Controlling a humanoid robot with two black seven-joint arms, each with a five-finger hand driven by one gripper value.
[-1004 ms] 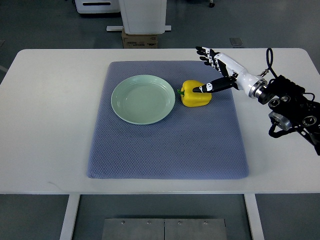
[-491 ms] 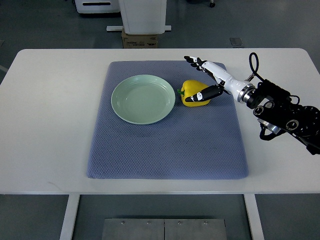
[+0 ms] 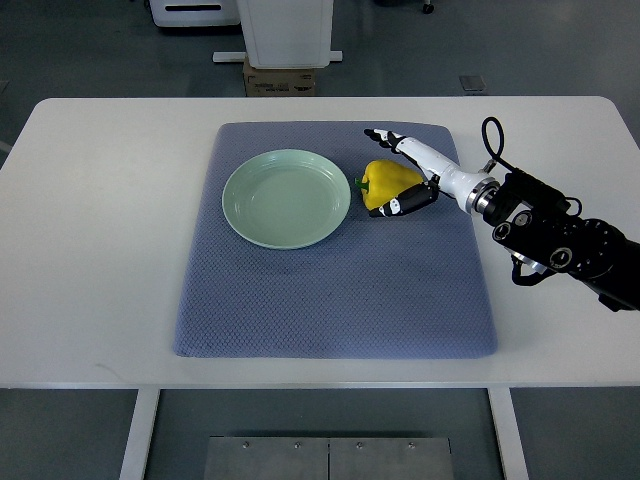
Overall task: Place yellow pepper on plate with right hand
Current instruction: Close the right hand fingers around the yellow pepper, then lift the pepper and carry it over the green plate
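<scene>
A yellow pepper (image 3: 391, 181) lies on the blue-grey mat (image 3: 330, 300), just right of the empty pale green plate (image 3: 233, 196). My right hand (image 3: 376, 172) reaches in from the right and straddles the pepper. Its fingers (image 3: 385, 136) are stretched out along the pepper's far side and its thumb (image 3: 392, 208) lies against the near side. The hand is open and not closed on the pepper. The pepper rests on the mat. The left arm is out of view.
The mat covers the middle of a white table (image 3: 100, 250). A cardboard box (image 3: 280, 80) and a white stand base (image 3: 285, 30) sit on the floor beyond the table's far edge.
My right hand has moved left and down toward the pepper, and its fingers and thumb now bracket it. The pepper and the plate have not moved.
</scene>
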